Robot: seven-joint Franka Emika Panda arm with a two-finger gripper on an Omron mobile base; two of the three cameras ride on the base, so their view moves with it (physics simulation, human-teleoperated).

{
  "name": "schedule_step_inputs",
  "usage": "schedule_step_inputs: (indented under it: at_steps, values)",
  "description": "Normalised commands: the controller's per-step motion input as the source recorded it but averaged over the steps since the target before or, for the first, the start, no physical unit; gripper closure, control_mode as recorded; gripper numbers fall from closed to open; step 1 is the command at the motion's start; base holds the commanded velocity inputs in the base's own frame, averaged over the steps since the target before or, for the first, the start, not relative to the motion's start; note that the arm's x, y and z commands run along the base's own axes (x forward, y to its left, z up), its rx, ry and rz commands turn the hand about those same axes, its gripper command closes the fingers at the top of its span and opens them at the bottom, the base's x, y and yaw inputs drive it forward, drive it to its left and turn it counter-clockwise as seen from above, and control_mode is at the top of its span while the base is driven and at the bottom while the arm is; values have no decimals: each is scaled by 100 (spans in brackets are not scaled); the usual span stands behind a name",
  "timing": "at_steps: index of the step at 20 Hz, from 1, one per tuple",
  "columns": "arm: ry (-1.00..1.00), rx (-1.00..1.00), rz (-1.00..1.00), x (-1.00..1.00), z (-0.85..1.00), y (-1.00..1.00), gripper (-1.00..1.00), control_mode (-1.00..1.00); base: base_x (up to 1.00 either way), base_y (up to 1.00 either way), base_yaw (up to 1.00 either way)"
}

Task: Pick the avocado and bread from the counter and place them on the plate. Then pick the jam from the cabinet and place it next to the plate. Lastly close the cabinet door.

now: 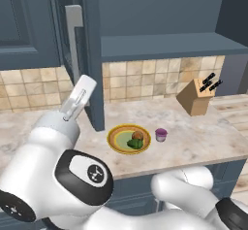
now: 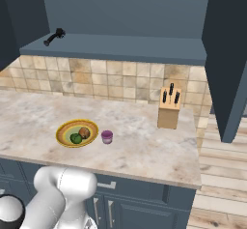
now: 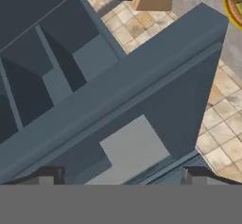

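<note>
- You see the gripper point(image 3: 122, 176) spread apart, holding nothing, close against the open cabinet door point(image 3: 142, 100).
- On the worktop point(image 2: 140, 141), the avocado point(image 2: 75, 138) and bread point(image 2: 85, 132) lie on the plate point(image 2: 63, 130); the jam point(image 2: 107, 136) stands just beside it.

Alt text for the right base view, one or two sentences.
A yellow plate holding an avocado and bread sits on a marble counter, with a purple jam jar just to its right. Farther right stands a knife block under open dark blue cabinets.
</note>
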Motion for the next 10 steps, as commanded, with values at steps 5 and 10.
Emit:
schedule_step_inputs:
  at_steps: [5,10]
  values:
    - [-1,8,0,1,17,-69,-100,-100,0,0,0]
    - [0,9,0,8,4,-73,-100,-100,0,0,0]
